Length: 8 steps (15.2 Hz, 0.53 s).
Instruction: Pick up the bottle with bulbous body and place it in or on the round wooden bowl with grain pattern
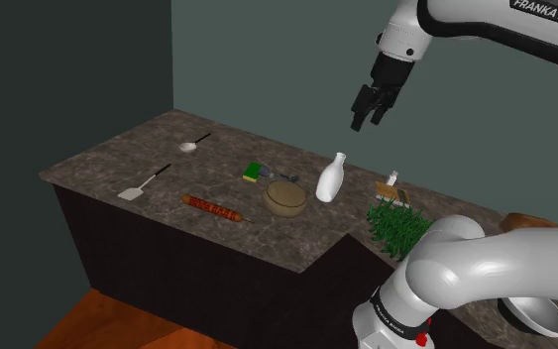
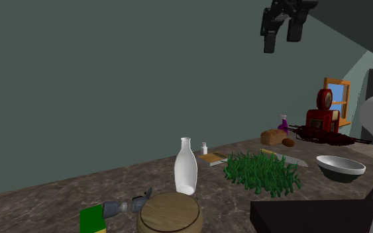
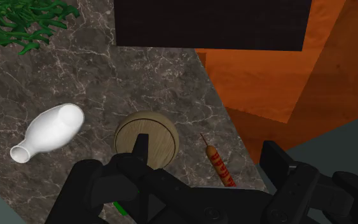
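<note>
Ideally the end effector [image 1: 369, 111], wide open and empty overhead, drops straight onto the upright white bottle [image 1: 331, 180], avoiding the wooden bowl [image 1: 285, 198] just beside it.

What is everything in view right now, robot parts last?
bottle: one, white, upright mid-counter.
wooden bowl: one, brown, beside the bottle.
sponge: one, green-yellow, by the wooden bowl.
spatula: one, grey, shoulder view's left.
spoon: one, grey, near the wall.
red stick: one, near the counter's front edge.
leafy greens: one bunch, green, past the bottle.
white bowl: one, beyond the greens.
counter: one, dark marbled.
gripper: one, black, open, high above the counter.
</note>
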Available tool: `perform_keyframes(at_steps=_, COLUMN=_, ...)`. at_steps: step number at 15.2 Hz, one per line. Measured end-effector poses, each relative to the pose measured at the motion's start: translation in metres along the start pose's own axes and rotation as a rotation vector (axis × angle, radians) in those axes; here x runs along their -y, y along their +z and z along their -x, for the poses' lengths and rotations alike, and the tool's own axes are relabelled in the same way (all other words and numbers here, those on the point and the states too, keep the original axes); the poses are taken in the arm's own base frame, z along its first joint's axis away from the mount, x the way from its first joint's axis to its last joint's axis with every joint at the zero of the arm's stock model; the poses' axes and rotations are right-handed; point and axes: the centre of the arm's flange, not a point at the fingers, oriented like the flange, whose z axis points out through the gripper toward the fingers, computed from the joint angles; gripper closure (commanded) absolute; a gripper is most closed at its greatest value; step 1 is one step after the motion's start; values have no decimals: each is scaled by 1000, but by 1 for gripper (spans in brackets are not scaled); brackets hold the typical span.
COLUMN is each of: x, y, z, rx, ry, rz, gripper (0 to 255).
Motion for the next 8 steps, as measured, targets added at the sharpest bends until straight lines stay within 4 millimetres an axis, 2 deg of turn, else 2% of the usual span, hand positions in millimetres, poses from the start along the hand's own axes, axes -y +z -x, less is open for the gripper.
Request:
perform_keyframes(at_steps=2, x=-4, y=4, z=-1, rx=-1, ry=0, rz=-1, gripper=0)
perform_keyframes(at_steps=8, x=-56, y=48, z=-26, rx=-11, ry=-1, rz=-9, gripper=0)
